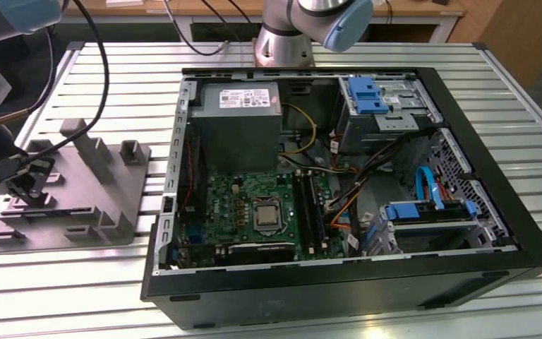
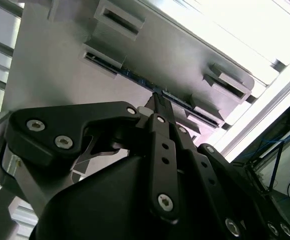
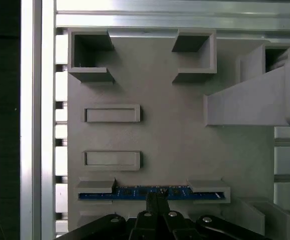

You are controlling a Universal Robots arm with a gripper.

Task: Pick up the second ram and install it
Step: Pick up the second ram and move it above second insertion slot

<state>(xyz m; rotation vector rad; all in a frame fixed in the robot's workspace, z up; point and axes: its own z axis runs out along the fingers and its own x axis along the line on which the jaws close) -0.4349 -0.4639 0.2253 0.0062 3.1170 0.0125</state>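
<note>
Now the gripper pinches the second ram at mid-length; first wrist view has its blue edge in the grey holder tray slot. Exterior view adds open PC case, well apart from gripper.

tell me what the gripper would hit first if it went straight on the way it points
Most likely the second ram, seated on edge in the grey holder tray; the gripper points at its middle. Whether they already touch is unclear.
</note>
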